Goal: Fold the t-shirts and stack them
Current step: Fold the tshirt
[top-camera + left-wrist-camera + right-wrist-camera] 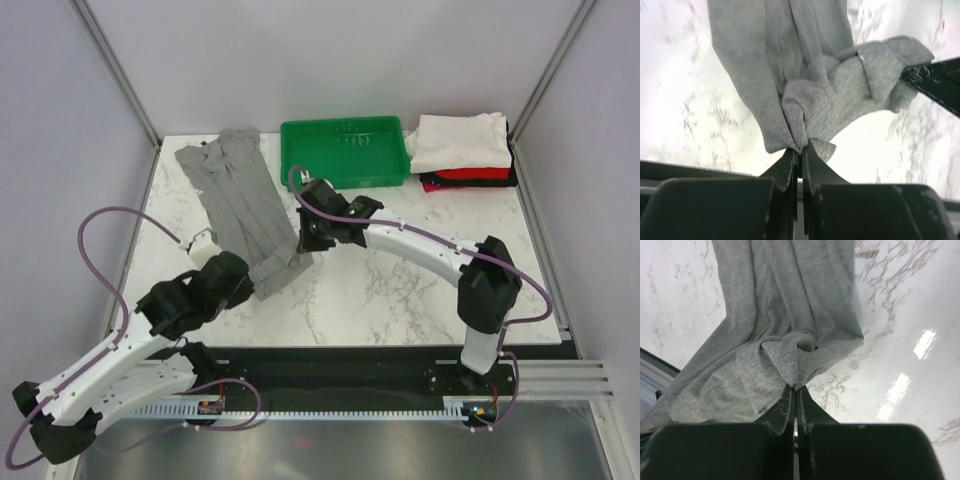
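The heather-grey t-shirt lies bunched in a long strip from the back left of the table toward the middle. My left gripper is shut on its near end; the left wrist view shows the cloth pinched at the fingertips. My right gripper is shut on the shirt's right near edge; the right wrist view shows the cloth gathered at its fingertips. A folded stack sits at the back right: a white shirt on top, a red one under it, a black one at the bottom.
A green plastic tray stands at the back middle, just beyond the right arm's wrist. Marble tabletop lies in front of the arms. Frame posts and grey walls close in the sides.
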You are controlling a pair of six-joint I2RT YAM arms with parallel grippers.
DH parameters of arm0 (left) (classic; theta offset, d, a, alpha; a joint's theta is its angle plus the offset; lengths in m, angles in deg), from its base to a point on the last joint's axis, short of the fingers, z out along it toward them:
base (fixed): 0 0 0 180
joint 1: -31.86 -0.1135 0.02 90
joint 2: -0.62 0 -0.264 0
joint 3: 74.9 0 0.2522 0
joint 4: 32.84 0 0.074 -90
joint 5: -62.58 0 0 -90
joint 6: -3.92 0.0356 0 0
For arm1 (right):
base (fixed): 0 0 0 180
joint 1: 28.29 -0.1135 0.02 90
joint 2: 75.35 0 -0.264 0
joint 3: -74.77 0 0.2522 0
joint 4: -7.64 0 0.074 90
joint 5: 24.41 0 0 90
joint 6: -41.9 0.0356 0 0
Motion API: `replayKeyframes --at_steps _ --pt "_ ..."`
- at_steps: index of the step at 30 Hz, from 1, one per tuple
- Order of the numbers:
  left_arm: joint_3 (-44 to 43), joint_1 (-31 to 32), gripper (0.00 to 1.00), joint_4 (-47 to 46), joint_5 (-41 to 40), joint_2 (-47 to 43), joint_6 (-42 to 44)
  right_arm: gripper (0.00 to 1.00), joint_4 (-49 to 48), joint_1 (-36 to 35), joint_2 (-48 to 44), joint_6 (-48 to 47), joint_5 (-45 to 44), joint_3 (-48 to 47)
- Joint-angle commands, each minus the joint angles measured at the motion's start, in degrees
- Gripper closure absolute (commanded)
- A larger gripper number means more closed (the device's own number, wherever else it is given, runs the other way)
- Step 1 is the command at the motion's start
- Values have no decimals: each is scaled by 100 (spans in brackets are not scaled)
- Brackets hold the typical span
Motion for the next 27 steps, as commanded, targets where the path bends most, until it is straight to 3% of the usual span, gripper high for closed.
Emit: replayKeyframes --at_steps 1,6,9,18,27 --pt "-571 -636 98 -552 -493 607 1224 100 502 263 484 -453 -125 -1019" --pt "-590 -2497 98 -1833 835 1065 2570 100 696 570 1232 -752 287 -2067" --pt "-703 -3018 98 -2046 1126 1469 2860 100 766 711 1724 -928 489 -2717" --pt "-801 -4162 98 -2723 1847 2568 3160 100 749 931 3007 -1367 841 -4475" --pt "-686 -4795 98 -3409 2400 3472 3204 100 213 1019 3737 -1332 1211 -4635"
